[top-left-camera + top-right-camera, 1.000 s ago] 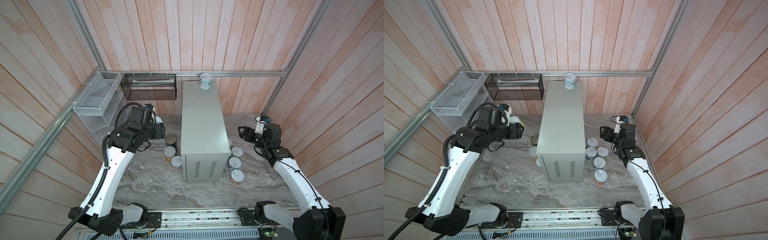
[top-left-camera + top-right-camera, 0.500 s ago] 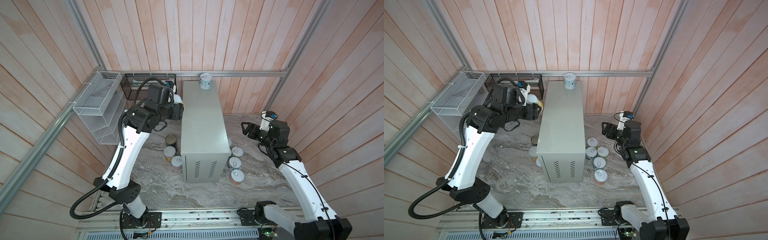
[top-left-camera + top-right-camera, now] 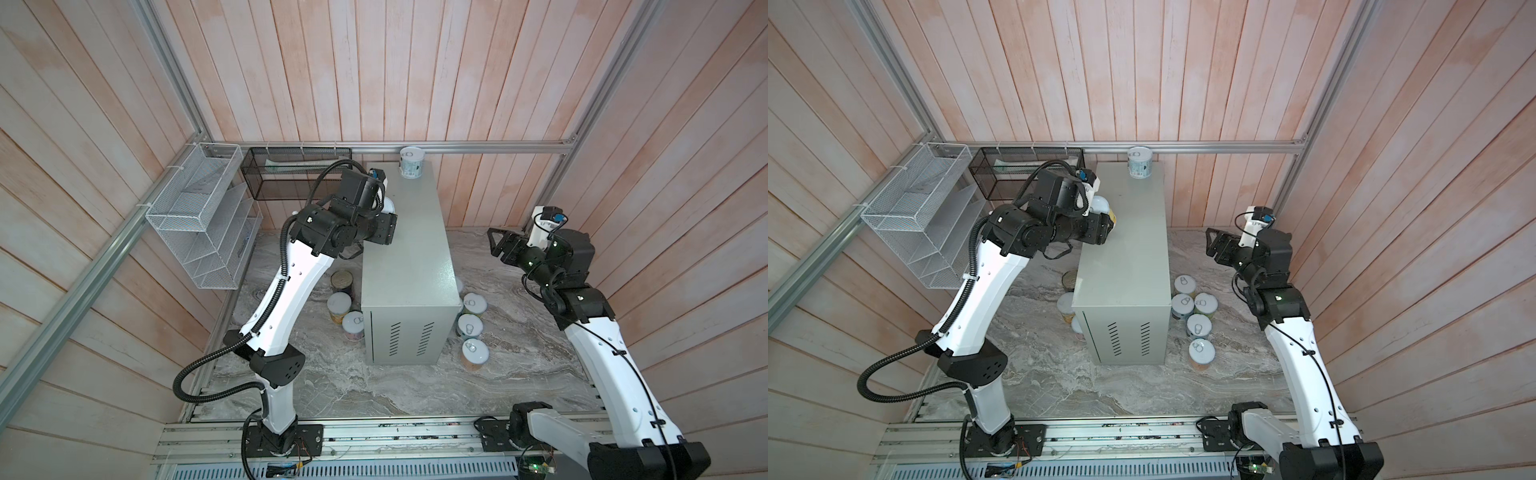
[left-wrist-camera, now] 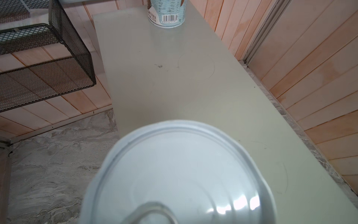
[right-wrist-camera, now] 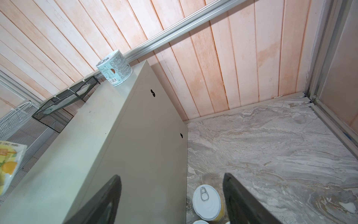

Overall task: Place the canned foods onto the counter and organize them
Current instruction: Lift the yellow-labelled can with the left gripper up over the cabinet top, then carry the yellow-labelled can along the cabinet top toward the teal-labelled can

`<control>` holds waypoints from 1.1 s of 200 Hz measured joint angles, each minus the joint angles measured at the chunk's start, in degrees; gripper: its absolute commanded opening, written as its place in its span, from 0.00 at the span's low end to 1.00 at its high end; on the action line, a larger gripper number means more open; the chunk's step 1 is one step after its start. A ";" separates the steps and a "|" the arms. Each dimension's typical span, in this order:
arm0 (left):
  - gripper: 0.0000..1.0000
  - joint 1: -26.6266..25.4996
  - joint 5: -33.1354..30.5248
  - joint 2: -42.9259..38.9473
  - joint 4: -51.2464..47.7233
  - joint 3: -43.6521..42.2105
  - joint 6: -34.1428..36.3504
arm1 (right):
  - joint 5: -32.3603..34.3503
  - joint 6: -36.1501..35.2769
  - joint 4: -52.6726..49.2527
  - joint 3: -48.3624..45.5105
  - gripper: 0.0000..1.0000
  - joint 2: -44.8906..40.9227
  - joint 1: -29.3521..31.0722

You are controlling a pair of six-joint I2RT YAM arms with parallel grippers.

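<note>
The left gripper (image 3: pixel 1105 217) is closed around a yellow can (image 3: pixel 1103 206). It holds the can tilted over the long edge of the counter (image 3: pixel 1125 257) on the left arm's side, about the middle of its length. The left wrist view is filled by the silver lid of this can (image 4: pixel 180 174), with the counter top (image 4: pixel 193 87) behind it. I cannot tell whether the bottom of the can touches the top.

A blue can (image 3: pixel 411 163) stands upright on the far end of the counter (image 3: pixel 411 257), near the back wall.

The right gripper (image 3: pixel 496 243) is open and holds nothing. It hangs in the air beside the counter on the right arm's side, well apart from it. In the right wrist view its two dark fingers (image 5: pixel 108 199) stand wide apart.

On the marble floor (image 3: pixel 1142 390), five cans (image 3: pixel 1199 325) stand close together at the counter's right side. Three cans (image 3: pixel 338 305) stand at its left side, just beside the wall of the counter. All of them are upright.
</note>
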 measured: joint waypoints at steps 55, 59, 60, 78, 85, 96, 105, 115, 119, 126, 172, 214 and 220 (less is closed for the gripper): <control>0.30 -0.37 0.55 1.40 0.07 0.00 0.00 | 0.04 0.04 0.00 0.00 0.82 0.57 1.25; 0.33 -0.44 0.52 1.46 0.09 0.00 0.02 | 0.04 0.04 0.00 0.00 0.82 0.57 1.27; 0.34 -0.48 0.52 1.46 0.09 0.00 0.02 | 0.02 0.04 -0.02 0.00 0.82 0.57 1.27; 0.45 -1.01 0.52 1.81 0.13 0.00 0.17 | 0.04 0.20 -0.02 0.00 0.83 0.57 1.36; 0.49 -1.25 0.50 1.97 0.17 0.00 0.24 | 0.07 0.24 0.00 0.00 0.83 0.57 1.49; 0.53 -1.64 0.42 2.21 0.74 0.00 0.39 | 0.09 0.26 0.00 0.00 0.83 0.57 1.60; 0.58 -1.90 0.22 2.34 1.14 0.00 0.48 | 0.11 0.28 -0.02 0.00 0.83 0.57 1.68; 0.69 -2.12 -0.04 2.45 1.42 0.00 0.63 | 0.15 0.42 0.00 0.00 0.84 0.57 1.73; 0.74 -2.19 -0.15 2.49 1.42 0.00 0.66 | 0.20 0.44 -0.02 0.00 0.84 0.57 1.77; 0.79 -2.27 -0.33 2.51 1.49 0.00 0.72 | 0.24 0.46 0.00 0.00 0.85 0.57 1.86; 1.00 -2.69 -2.14 2.49 4.52 -0.04 1.49 | 0.26 0.66 0.00 0.00 0.85 0.57 2.12; 1.00 -3.10 -3.21 0.50 8.35 -4.96 1.46 | 0.39 1.09 0.02 0.00 0.84 0.57 2.86; 1.00 -3.13 -3.21 0.07 8.79 -5.97 1.44 | 0.46 1.11 0.00 0.00 0.84 0.57 2.99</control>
